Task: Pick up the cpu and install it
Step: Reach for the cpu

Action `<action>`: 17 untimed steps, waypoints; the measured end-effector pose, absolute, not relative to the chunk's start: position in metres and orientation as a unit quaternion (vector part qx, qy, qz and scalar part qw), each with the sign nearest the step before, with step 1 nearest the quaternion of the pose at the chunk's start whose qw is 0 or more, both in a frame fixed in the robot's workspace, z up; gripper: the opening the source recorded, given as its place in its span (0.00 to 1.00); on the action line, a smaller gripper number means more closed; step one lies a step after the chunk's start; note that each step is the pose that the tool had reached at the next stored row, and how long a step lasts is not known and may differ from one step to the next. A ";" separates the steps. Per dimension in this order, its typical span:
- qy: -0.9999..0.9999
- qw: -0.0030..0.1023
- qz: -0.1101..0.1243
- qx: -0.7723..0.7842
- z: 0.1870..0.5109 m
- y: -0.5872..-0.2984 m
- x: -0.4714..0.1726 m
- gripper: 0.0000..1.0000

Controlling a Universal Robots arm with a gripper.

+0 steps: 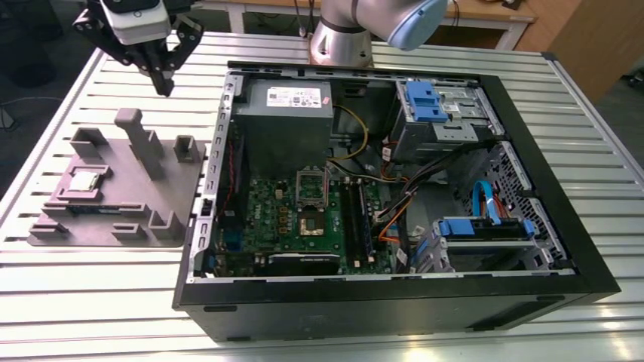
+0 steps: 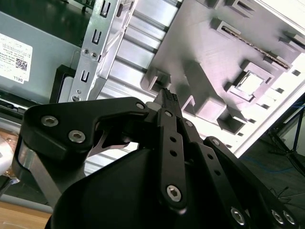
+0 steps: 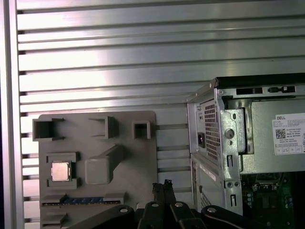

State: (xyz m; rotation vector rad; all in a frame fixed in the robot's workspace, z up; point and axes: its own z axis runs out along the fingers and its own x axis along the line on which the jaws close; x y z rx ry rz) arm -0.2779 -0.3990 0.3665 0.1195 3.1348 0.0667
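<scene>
With your gripper (image 1: pixel 161 81) pinched shut and empty, high near the tray (image 1: pixel 179 185), open it, centre squarely over the cpu (image 1: pixel 83 181) toward the exterior view's left, and descend level.

Markings check: one printed label.
You will find a white label (image 1: pixel 289 96) on the grey power supply (image 1: pixel 286 132), seen in the exterior view and both wrist views; it carries a logo word, a square code and fine lines too small to make out.
</scene>
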 end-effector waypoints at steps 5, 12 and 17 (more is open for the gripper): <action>0.999 0.002 0.021 0.038 0.366 -0.399 -0.279 0.10; 0.999 0.002 0.021 0.038 0.366 -0.399 -0.281 0.10; 0.999 0.001 0.021 0.038 0.365 -0.399 -0.282 0.10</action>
